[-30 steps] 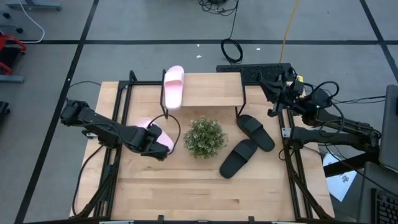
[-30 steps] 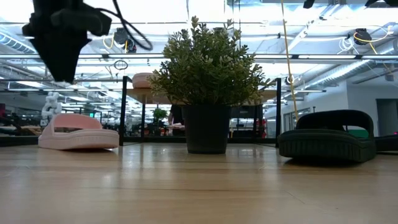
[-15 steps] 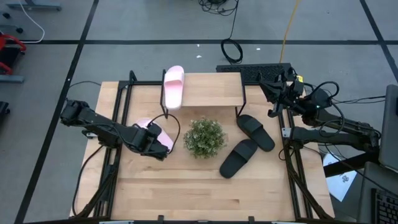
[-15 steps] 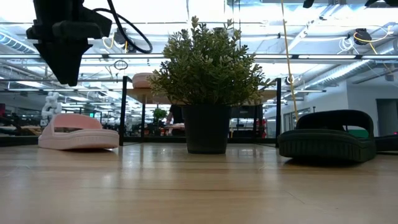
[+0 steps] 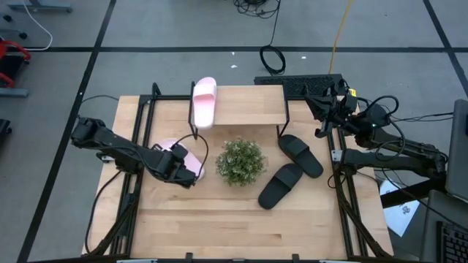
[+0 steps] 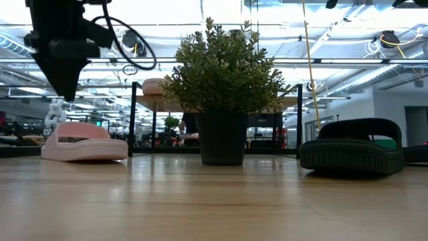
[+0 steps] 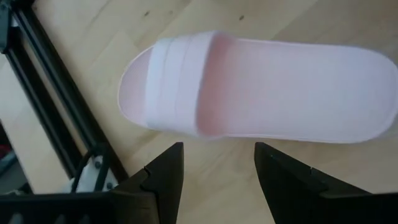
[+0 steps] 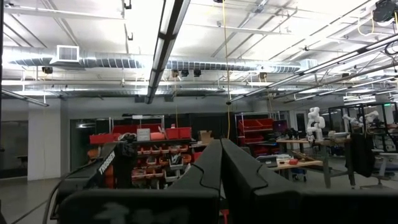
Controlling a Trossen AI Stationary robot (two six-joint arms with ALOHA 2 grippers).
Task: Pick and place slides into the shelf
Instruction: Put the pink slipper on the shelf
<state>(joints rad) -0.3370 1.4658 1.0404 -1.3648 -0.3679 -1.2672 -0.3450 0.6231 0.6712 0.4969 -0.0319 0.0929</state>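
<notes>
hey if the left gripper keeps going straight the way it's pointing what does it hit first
Most likely the light pink slide on the tabletop: the left gripper points down at it with fingers open, the slide lying just ahead of the fingertips. How far above it is unclear.

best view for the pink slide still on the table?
Left wrist view: the light pink wide-strap slide sandal on the table fills the picture, strap and footbed clear, beyond the open left pincer. The high view shows only its edge beside that pincer. The low view shows its side profile. The right wrist view doesn't show it.
</notes>
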